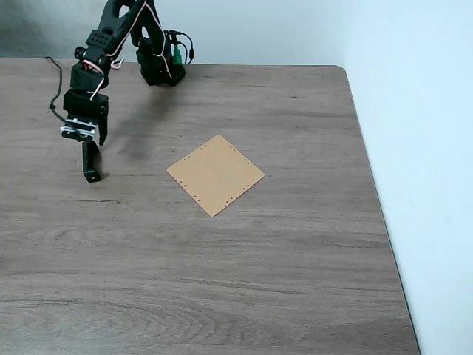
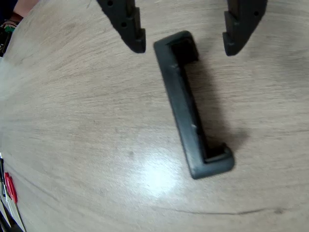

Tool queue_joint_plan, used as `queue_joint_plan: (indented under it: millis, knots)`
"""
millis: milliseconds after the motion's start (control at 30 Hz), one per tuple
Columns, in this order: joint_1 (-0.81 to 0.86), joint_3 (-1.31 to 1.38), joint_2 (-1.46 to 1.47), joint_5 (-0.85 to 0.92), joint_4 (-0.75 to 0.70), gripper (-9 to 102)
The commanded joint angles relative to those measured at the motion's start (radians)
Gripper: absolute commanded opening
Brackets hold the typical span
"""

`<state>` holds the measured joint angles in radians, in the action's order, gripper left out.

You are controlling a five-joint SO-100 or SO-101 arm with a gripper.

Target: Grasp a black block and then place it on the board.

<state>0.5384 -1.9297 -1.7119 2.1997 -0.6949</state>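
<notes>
The black block [image 1: 90, 164] lies on the wood table at the left of the fixed view, well left of the tan board [image 1: 216, 174], which lies flat near the table's middle. My gripper [image 1: 94, 140] hangs right over the block's far end. In the wrist view the black block [image 2: 190, 113] is a slim bar with raised ends, lying flat and slightly slanted. My gripper [image 2: 184, 47] is open, one fingertip on each side of the bar's upper end, with a gap between each fingertip and the bar.
The arm's base [image 1: 159, 66] stands at the table's back edge. The table's right edge [image 1: 369, 185] runs along a pale wall. A black cable [image 1: 55, 89] trails at the back left.
</notes>
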Motion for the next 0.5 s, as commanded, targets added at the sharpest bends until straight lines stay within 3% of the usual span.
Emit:
queue_joint_plan:
  millis: [0, 467]
  knots:
    - [0.026, 0.067, 0.006, 0.035, 0.002, 21]
    - [0.075, 0.153, 0.126, 0.08, -0.005, 21]
